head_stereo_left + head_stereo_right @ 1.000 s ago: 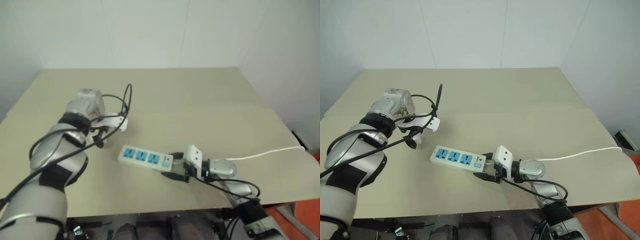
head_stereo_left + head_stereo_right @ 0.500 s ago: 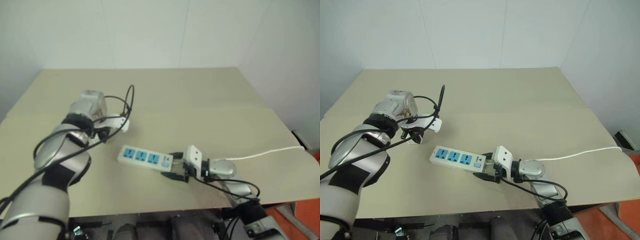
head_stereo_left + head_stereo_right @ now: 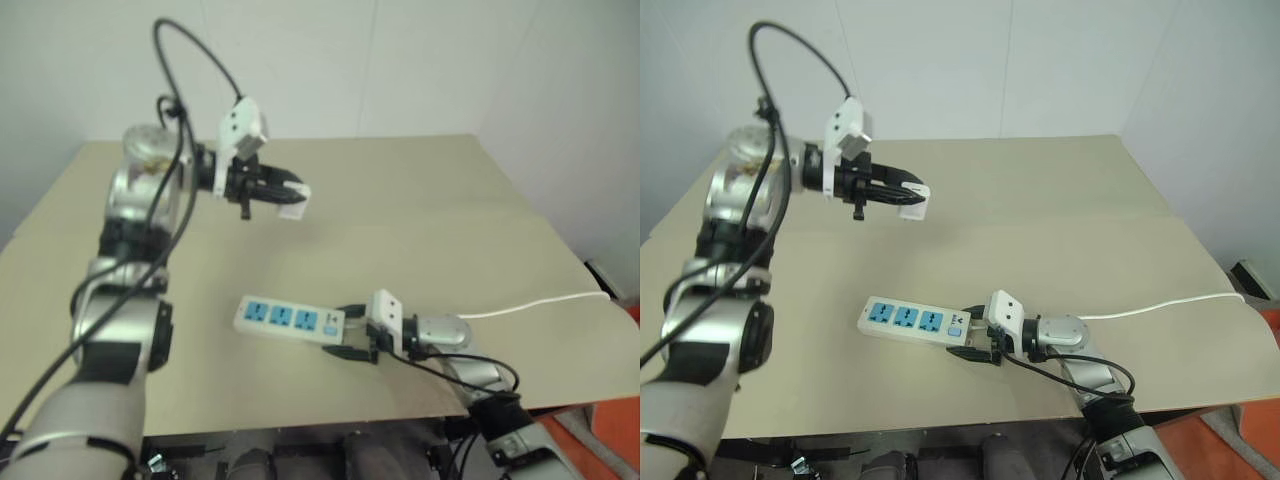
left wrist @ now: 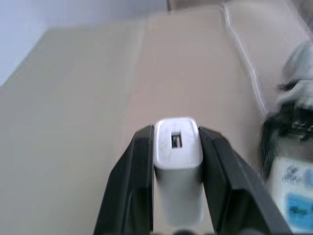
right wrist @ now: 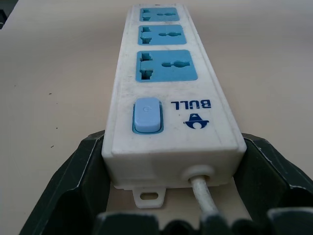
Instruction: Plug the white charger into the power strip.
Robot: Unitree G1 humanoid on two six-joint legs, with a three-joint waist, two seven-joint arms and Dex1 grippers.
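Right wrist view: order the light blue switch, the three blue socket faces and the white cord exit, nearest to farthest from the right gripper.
1. White cord exit, at the white plastic power strip's end, between the right gripper's black fingers.
2. Light blue switch, just beyond, on the top face.
3. Nearest blue socket face.
4. Middle socket face.
5. Far socket face, at the strip's other end.

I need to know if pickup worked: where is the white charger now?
The white charger is clamped in the left gripper, held in the air above the table's left half, up and left of the power strip.
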